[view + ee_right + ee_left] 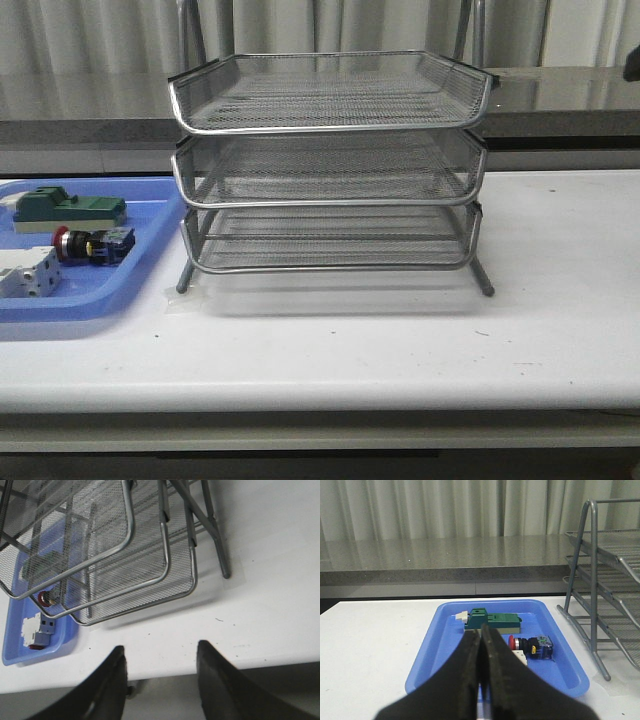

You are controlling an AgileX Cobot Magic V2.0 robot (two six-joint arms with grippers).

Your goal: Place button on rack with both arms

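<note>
Front view: the button is lying in the blue tray, near its right edge, just left of the rack.
Left wrist view: the left gripper is showing fingers pressed together, holding nothing.
Right wrist view: the right gripper is showing fingers spread apart over the table edge.

No text, label, brand, number or sign can be read in any of the three views. The small push-button switch with the round red cap shows only blocks of red, yellow and blue, too small to make out any marking. The dark green block and the white terminal block in the flat blue plastic tray show no legible print. The silver wire-mesh three-tier rack and the white counter bear no writing that shows.
</note>
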